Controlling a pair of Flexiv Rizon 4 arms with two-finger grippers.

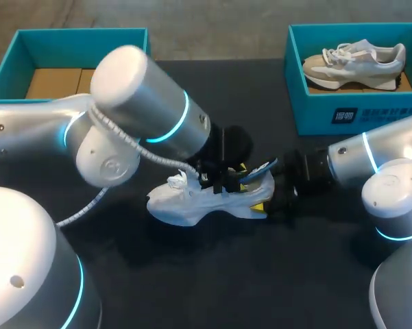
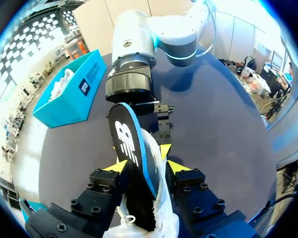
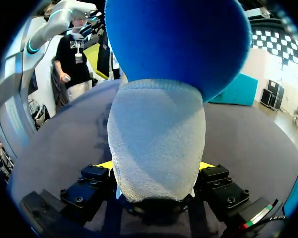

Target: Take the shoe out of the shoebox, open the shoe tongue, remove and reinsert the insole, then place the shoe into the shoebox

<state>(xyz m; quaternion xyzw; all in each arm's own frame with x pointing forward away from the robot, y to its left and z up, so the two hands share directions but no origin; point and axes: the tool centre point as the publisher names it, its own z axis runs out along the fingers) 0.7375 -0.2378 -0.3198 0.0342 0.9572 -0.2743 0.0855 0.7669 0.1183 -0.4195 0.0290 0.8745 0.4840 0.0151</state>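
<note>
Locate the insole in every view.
Head view: insole juts from the heel end of the white shoe, mid-table.
Left wrist view: insole, black with blue edge, at the left gripper.
Right wrist view: insole's blue underside above the right gripper.
Shared landmark: the white shoe.

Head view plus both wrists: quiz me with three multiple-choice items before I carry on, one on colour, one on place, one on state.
1. The left shoebox and right shoebox are:
A) red
B) teal
C) white

2. The white shoe is:
A) in the left shoebox
B) in the right shoebox
C) on the table, held by the left gripper and right gripper

3. The insole is:
A) sticking partly out of the shoe
B) flat on the table
C) in a shoebox

Key:
1 B, the walls of both are teal.
2 C, it sits mid-table with fingers of each gripper on both sides of it.
3 A, its black, blue-edged end juts from the shoe's opening.
</note>
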